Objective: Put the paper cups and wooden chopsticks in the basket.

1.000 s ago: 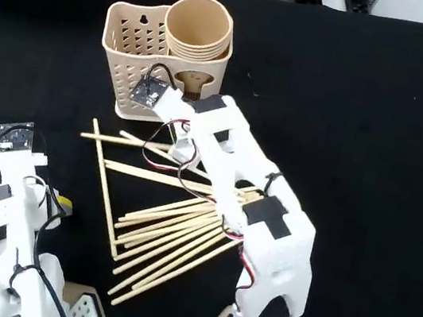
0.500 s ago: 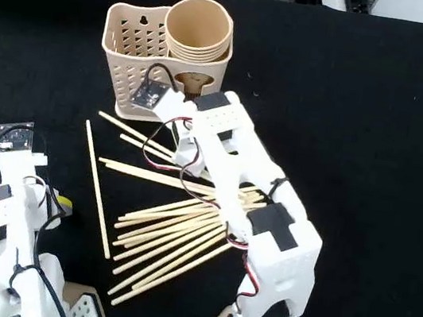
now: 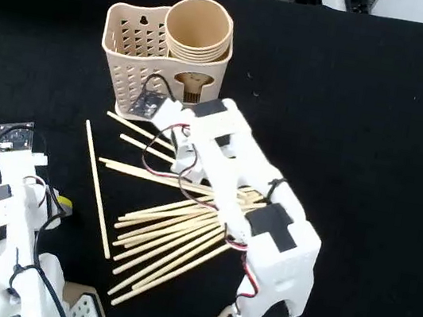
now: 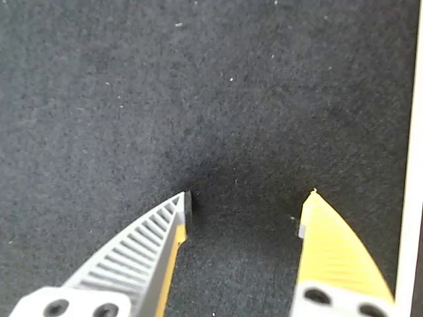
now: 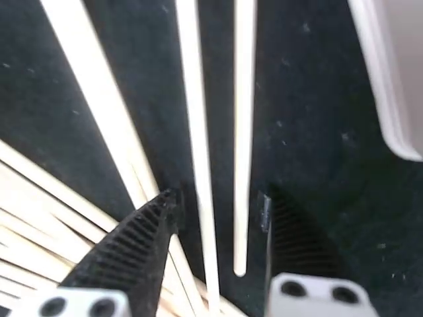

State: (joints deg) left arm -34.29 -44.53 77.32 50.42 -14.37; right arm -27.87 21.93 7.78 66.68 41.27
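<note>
Right gripper [image 5: 218, 205] first, from its own wrist camera: the jaws stand well apart, low over the black cloth [image 5: 310, 132], gripping nothing. Two loose chopsticks [image 5: 198, 145] run side by side straight into the gap between the fingers, and one of them ends right there, short of the gripper's body. More sticks crowd just beside the outside of one finger, and a pale corner of the basket [image 5: 396, 79] shows beyond.

Over to the left wrist camera: left gripper [image 4: 248, 198] is spread wide too, with bare cloth between its tips and nothing in its grasp.

Now the high view: the right arm [image 3: 226, 169] stretches over the fan of chopsticks [image 3: 167, 236] lying on the table, its wrist end just in front of the basket. The paper cups [image 3: 199, 24] sit stacked inside the basket. The left arm [image 3: 8, 199] is folded at the near corner, well apart from the sticks.
</note>
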